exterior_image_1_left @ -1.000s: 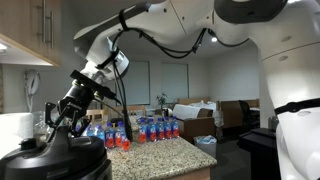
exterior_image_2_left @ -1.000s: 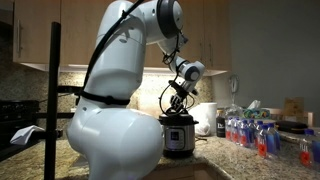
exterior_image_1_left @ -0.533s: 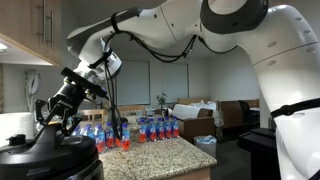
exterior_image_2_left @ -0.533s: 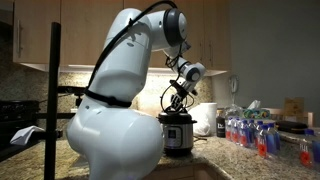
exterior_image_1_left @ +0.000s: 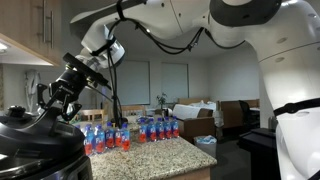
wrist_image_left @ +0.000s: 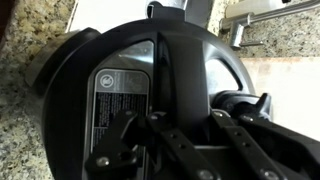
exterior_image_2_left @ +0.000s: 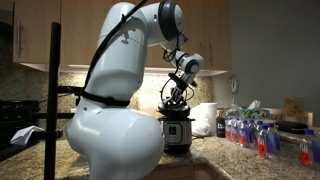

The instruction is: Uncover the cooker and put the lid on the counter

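The black domed lid fills the lower left of an exterior view. My gripper is above it, shut on its raised central handle. In an exterior view my gripper is over the lid, just above the steel-bodied cooker; I cannot tell whether there is a gap between them. In the wrist view my gripper clamps the handle bar of the lid from both sides. The speckled granite counter shows around the lid.
Several water bottles with red and blue labels stand on the counter; they also show in an exterior view. A white paper towel roll stands beside the cooker. Wall cabinets hang overhead. A black stove is further along.
My gripper has risen and moved sideways with the lid in it. The lid looks larger and higher in an exterior view.
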`<action>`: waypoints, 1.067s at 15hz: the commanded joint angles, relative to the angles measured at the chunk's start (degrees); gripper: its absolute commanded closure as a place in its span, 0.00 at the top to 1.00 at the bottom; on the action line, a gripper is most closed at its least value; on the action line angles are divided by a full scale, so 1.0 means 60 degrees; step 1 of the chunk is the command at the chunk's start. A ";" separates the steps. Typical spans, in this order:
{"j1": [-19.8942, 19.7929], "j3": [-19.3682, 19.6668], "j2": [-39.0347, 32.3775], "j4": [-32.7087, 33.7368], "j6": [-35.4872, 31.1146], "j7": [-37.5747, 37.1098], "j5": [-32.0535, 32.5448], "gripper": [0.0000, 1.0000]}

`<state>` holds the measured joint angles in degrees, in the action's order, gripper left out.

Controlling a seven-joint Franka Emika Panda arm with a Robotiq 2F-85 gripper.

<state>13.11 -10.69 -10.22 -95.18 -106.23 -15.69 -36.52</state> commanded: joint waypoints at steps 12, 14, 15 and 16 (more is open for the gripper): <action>-0.0189 0.0067 0.0874 0.0509 -0.1493 -0.0824 -0.0265 0.09; -0.0343 0.0134 0.1041 0.0251 -0.2284 -0.0430 -0.0749 0.08; -0.0411 0.0162 0.1092 0.0136 -0.2683 -0.0230 -0.1057 0.08; -0.0558 0.0223 0.1198 -0.0132 -0.3036 0.0140 -0.1546 0.08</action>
<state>12.01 -9.68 -7.30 -91.48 -119.07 -19.11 -39.12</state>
